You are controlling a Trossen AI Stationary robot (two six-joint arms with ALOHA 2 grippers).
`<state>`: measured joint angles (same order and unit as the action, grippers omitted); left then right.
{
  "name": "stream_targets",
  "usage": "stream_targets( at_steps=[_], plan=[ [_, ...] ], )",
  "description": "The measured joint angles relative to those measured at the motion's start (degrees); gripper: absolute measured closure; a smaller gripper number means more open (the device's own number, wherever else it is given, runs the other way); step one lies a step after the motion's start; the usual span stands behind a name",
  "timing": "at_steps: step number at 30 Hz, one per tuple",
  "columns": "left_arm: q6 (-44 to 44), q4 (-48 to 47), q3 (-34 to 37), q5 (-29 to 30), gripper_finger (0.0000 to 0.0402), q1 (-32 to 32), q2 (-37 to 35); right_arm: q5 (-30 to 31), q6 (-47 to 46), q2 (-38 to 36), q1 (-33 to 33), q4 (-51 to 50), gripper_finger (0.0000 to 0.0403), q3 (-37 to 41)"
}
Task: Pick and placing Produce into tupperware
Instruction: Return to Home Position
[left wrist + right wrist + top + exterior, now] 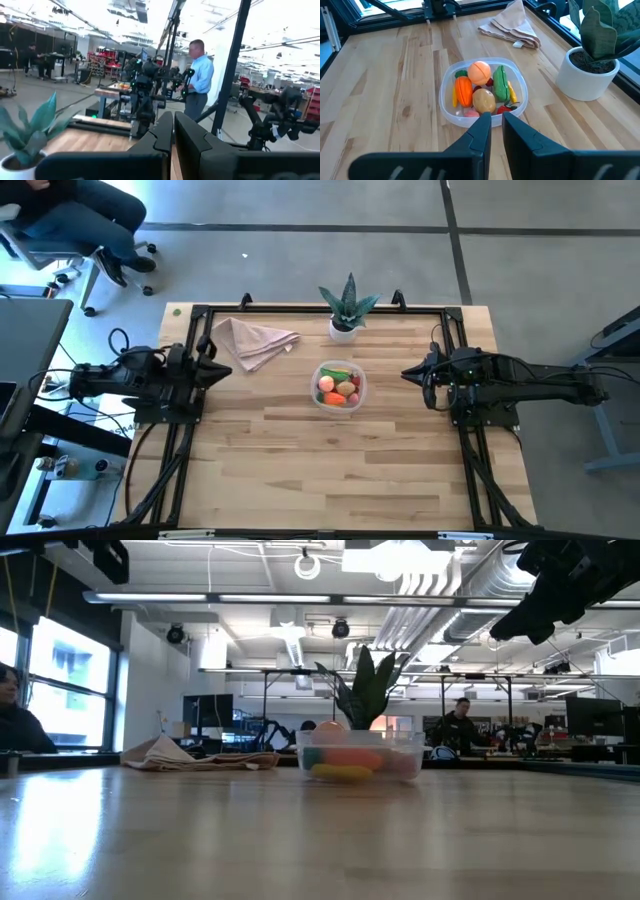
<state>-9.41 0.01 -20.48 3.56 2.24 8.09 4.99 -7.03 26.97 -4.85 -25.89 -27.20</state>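
The tupperware [519, 79], a clear, shallow plastic tub with rounded corners, is sitting near the middle of the pale, plank-grained wooden desk [300, 470]. The produce is lying packed together inside it. A ridged orange carrot [463, 91] is resting along one side. A round pink-orange peach [480, 72] is sitting toward the cloth end. A long glossy green pod [500, 84] is lying beside the peach, and a smooth tan rounded piece [484, 100] is nestling between carrot and pod. A thin yellow strip [512, 92] is leaning along the wall by the pod. A small red piece [504, 108] is showing at the end nearer the right arm.

The left tool [222, 370] is hanging at the desk's left edge, well apart from the tub. Its flat dark fingers are showing only a thin slit between them and are gripping nothing. The right tool [496, 116] is hovering at the right edge, raised above the wood and pointing toward the tub. Its angular fingers are drawn narrow and are also carrying nothing.

A crumpled beige cloth [250, 340] is lying in soft folds toward the far left of the desk. A spiky green plant in a smooth white pot [587, 75] is standing just behind the tub, apart from it.
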Motion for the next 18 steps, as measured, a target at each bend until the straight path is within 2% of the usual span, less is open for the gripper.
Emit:
stream_targets(
  at_steps=[7, 15, 18],
  plan=[
    [-1.81, 0.91, 5.56, 1.15, 0.0394, 0.00, -3.16, 0.00, 0.00, 0.01, 0.01, 0.00, 0.0367, 0.00],
    [-1.50, 12.36, 12.25, -0.05, 0.0394, 0.00, -3.49, 0.00, 0.00, 0.01, -0.01, 0.00, 0.0367, 0.00],
    [-1.46, 13.94, 14.38, -0.08, 0.0394, 0.00, -3.49, 0.00, 0.00, 0.01, -0.01, 0.00, 0.0367, 0.00]
  ],
)
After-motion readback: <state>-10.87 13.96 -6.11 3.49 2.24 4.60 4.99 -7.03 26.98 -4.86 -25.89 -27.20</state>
